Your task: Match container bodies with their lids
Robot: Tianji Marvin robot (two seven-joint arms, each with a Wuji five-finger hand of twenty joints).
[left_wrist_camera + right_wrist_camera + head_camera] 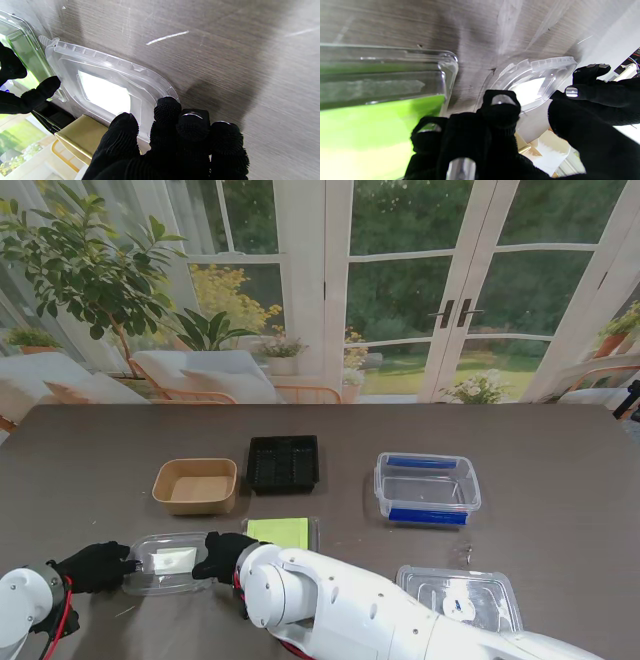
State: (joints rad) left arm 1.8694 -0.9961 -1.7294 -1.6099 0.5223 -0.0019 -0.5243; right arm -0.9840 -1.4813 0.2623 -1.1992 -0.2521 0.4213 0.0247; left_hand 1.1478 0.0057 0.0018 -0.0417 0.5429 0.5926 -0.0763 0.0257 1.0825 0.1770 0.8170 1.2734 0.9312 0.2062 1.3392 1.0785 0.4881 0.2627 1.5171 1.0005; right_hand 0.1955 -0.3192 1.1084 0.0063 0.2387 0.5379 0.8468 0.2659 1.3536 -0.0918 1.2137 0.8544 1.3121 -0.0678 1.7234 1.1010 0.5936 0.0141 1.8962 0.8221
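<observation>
Both hands flank a clear plastic lid (168, 563) held just above the counter (560, 450) nearest the robot, just left of a green-lined clear lid (283, 532). The left hand (95, 566) rests its fingers (167, 110) on the lid's left edge; the right hand (226, 555) touches the opposite edge, fingers partly curled. The right hand grips it. The kraft paper bowl (195, 484), black tray (283, 463) and blue-clipped clear box (427, 487) wait farther off. Likely risk: the thin, flexible lid buckles or skids under opposed pressure, slipping free.
</observation>
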